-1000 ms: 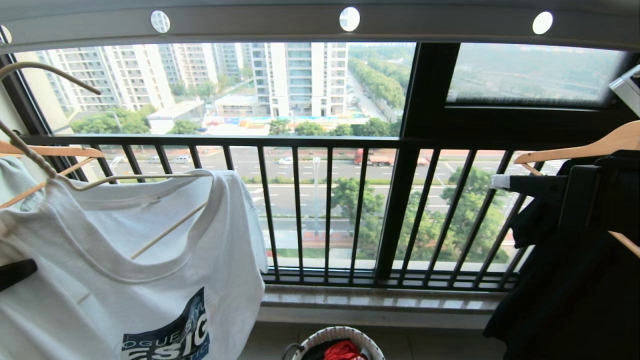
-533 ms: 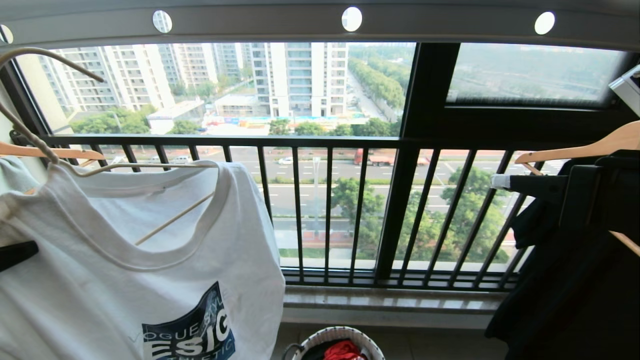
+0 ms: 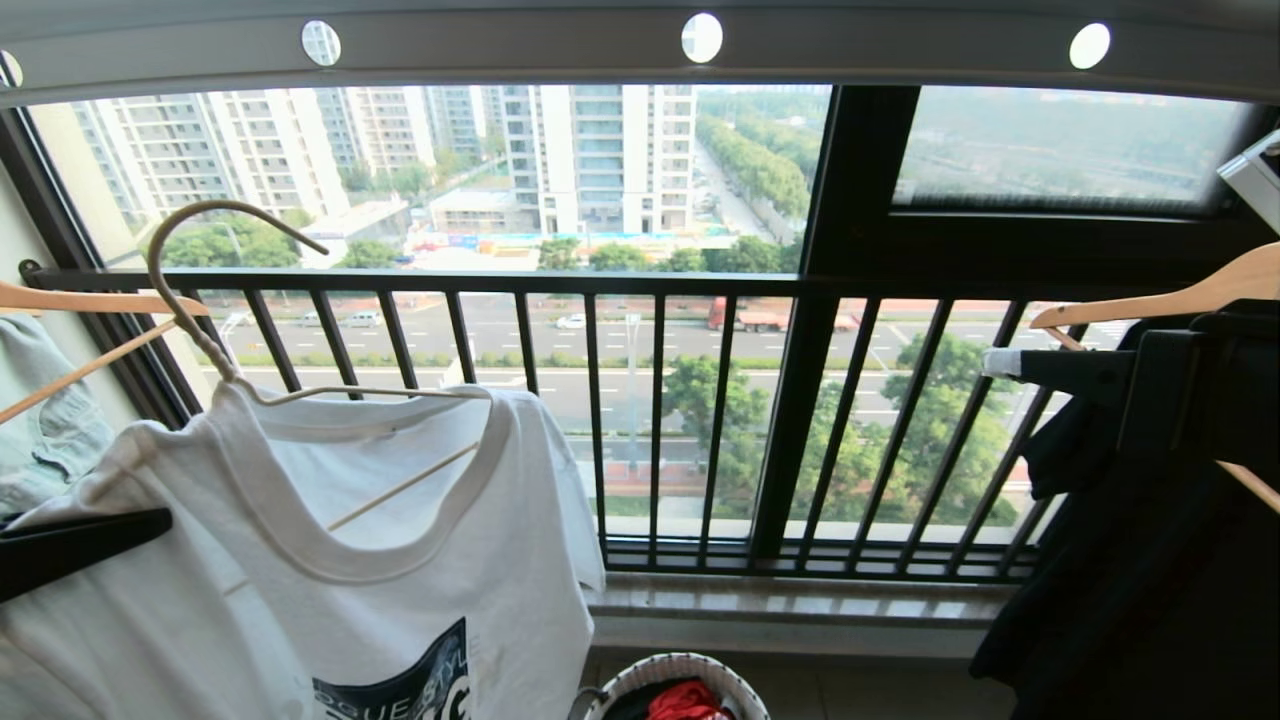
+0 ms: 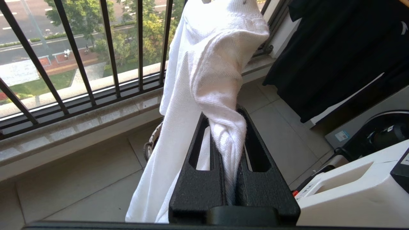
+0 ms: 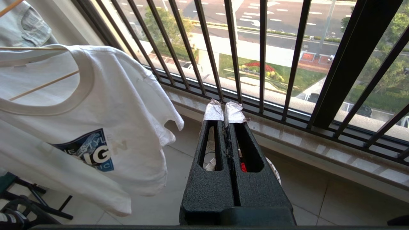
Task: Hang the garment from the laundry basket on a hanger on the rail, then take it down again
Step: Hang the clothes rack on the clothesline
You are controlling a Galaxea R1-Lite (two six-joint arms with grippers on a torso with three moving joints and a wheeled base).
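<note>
We hold the white T-shirt (image 3: 330, 560) on its thin hanger (image 3: 215, 300), the hook free below the rail (image 3: 640, 50). Our left end effector (image 4: 231, 134) is clamped on a bunched fold of the shirt. Our right end effector (image 5: 226, 111), fingers together and empty, hangs beside the black clothes on the right.

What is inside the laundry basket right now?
The laundry basket holds a red garment showing above the white rim. Anything beneath it, and the basket's lower part, is out of view.
</note>
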